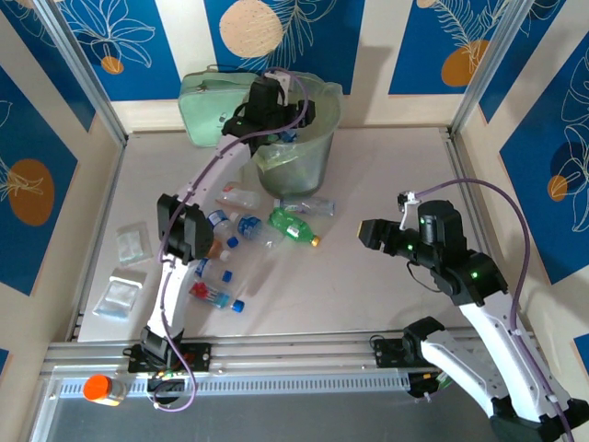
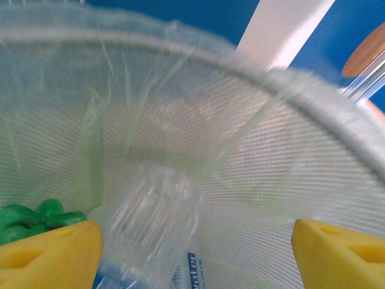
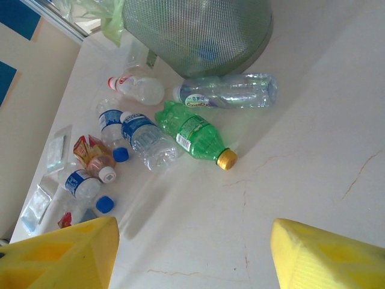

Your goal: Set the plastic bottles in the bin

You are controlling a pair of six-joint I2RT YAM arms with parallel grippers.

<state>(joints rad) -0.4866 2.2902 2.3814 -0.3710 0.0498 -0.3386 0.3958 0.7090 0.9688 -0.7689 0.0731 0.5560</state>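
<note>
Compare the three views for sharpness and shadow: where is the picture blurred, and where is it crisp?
Left wrist: a clear bottle inside the bin is smeared by blur, and the bin's mesh wall is soft too. Right wrist: the green bottle on the table is crisp, the near yellow fingers softer. Top external: evenly lit and sharp, shadows faint.

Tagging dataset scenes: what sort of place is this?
Probably a staged lab test cell, not a home: a pale table framed by aluminium rails, printed blue-and-cream wall panels, plastic bottles strewn beside a lined bin.
</note>
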